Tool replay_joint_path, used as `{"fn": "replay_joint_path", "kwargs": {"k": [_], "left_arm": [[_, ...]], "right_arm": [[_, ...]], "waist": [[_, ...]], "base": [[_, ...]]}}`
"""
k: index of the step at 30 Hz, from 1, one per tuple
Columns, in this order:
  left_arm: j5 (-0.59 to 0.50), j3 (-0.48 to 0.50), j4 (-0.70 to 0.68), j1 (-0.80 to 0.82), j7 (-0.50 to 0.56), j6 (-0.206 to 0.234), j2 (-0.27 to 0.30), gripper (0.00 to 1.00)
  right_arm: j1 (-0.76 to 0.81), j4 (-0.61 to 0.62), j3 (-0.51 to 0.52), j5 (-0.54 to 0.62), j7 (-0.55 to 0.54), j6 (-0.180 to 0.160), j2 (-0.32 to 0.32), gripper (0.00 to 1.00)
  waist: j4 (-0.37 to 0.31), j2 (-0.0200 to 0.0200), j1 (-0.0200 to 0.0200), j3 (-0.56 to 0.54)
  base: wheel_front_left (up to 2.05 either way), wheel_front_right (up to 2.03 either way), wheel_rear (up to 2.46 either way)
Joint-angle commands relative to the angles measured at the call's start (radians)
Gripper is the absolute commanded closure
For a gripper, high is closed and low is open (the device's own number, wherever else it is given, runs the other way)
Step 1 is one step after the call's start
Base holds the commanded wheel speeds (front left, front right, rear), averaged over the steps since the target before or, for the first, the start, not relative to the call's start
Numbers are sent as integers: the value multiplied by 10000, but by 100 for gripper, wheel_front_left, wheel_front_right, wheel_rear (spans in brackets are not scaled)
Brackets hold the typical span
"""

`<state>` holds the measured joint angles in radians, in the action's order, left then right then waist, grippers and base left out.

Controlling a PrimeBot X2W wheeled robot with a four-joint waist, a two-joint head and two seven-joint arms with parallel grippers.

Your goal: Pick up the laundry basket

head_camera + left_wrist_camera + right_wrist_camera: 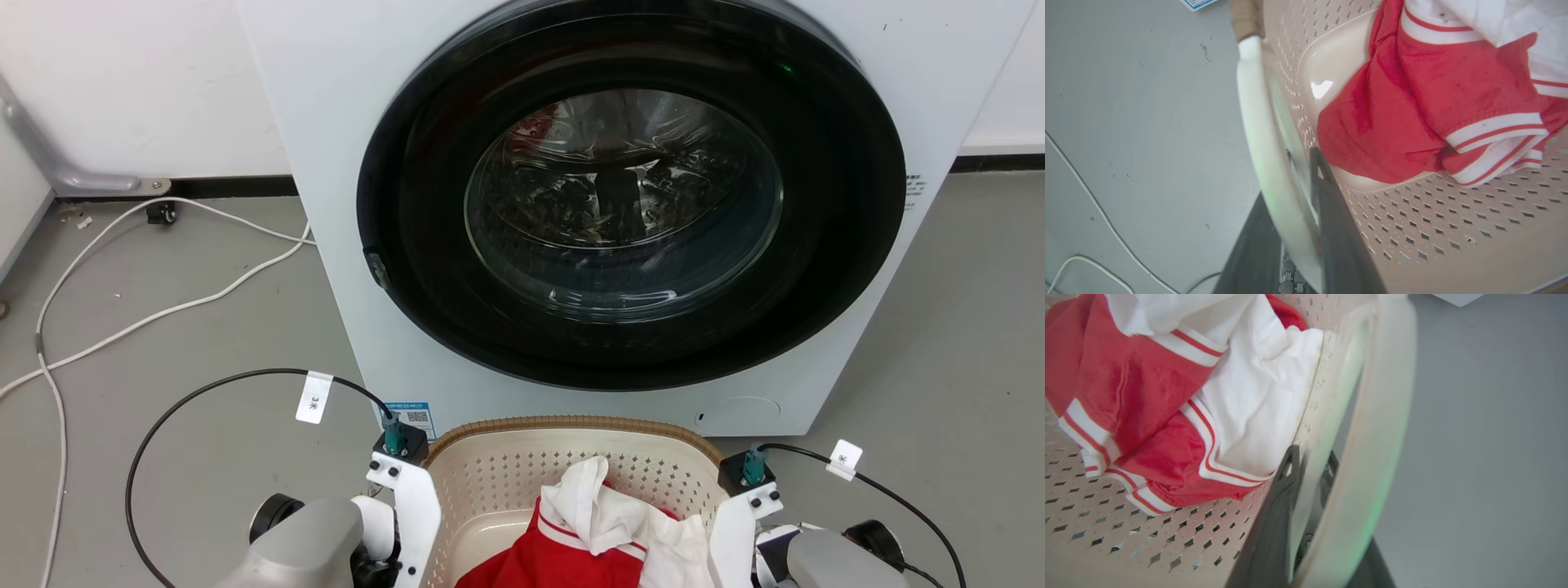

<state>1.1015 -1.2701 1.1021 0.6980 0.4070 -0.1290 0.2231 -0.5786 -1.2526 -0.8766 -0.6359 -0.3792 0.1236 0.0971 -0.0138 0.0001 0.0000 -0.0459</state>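
Two pincers at work, one on each short side of the single laundry basket [498,482]. Nearest, seen from the left wrist: left gripper [1290,179] pinching the basket's pale side handle, with one of its two dark fingers [1331,212] inside the perforated wall and the other outside against the rim. Likewise on the other side: right gripper [1310,457] pressed onto the opposite handle, again one finger inside and one outside. Between the two pincers, inside the basket, one heap of cloth [1404,122], red with white-and-red striped trim plus plain white; number of separate pieces hard to tell. Outside each pincer, bare grey floor [1147,122]. Rising from the wrists, two black cables [204,392], one per arm, each carrying one white tag [314,398]. Just beyond the basket's brown far rim, one white washing machine [326,163] with its round dark door [629,196] closed, and one small blue-and-white sticker [412,416] low on its front, just ahead of the left pincer. Farther off, out past the left pincer, two white cables [163,314] trailing across the floor toward the wall.
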Motion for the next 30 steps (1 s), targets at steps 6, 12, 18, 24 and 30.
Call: {"fn": "replay_joint_path", "kwargs": {"k": [6, 12, 18, 24, 30], "left_arm": [[-59, -50, 10, 382, -91, -14, 149, 100], [-11, -74, 3, 379, -71, -14, 140, 100], [11, -89, 20, 328, -71, -14, 172, 100], [-3, -96, 24, 273, -106, -14, 167, 100], [-10, -102, 26, 258, -113, -14, 156, 100]], "right_arm": [[-26, -128, -391, -137, -56, 129, 155, 100], [-74, -151, -602, -370, -32, 129, 146, 100], [-89, -181, -812, -545, 8, 129, 160, 100], [-32, -214, -1025, -729, 19, 130, 178, 100], [-26, -239, -1188, -913, 28, 130, 191, 100]], "waist": [[-8, -1, 0, 51], [-8, -1, 0, 86], [0, -1, 0, 72], [27, -1, 0, 42], [40, -1, 0, 31]], "base": [[0, 0, 0], [0, 0, 0], [0, 0, 0], [0, 0, 0], [0, 0, 0]]}}
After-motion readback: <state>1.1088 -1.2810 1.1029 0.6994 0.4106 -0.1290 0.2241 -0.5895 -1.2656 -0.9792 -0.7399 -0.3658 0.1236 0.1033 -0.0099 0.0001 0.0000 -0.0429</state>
